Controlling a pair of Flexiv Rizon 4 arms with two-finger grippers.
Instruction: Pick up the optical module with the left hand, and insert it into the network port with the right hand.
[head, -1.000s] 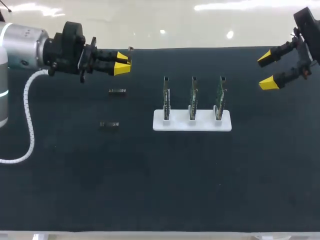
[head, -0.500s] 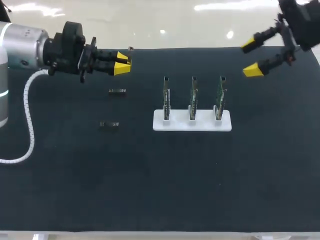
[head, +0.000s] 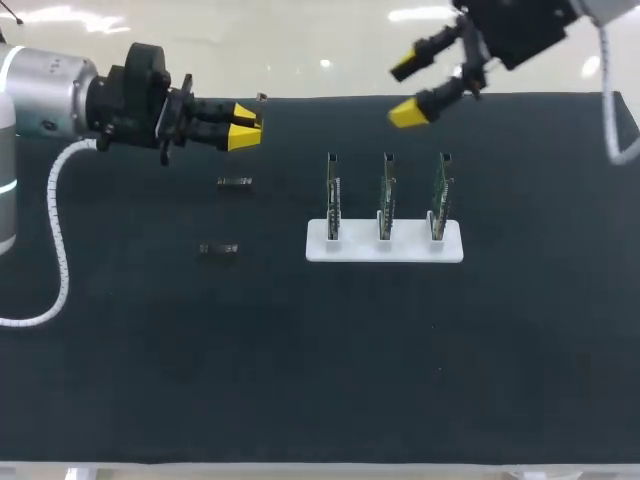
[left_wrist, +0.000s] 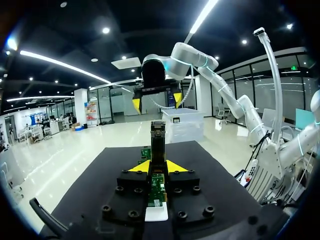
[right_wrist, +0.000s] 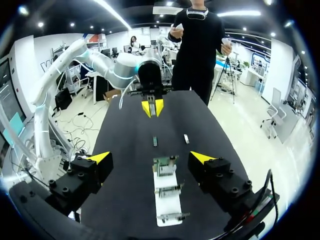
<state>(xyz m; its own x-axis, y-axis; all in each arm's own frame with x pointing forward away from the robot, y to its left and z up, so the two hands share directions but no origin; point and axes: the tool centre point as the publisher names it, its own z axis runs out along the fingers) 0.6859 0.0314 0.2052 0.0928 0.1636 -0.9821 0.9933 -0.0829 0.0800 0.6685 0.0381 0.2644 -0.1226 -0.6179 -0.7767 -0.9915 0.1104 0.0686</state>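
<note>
Clamping the module (left_wrist: 158, 140) in the left gripper (head: 243, 127) near the counter's (head: 300, 380) far edge, with right gripper (head: 403, 92) spread open; probably light, rigid, slick, so pinch its free end's flat sides.

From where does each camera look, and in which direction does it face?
Head view: above and behind, looking down on the table; left gripper and right gripper show.
Left wrist view: on the left wrist, facing across the table at the right gripper; own fingers hold a module.
Right wrist view: on the right wrist, facing over the rack at the left gripper; own open fingers show.
Each wrist view shows the other gripper.
</note>
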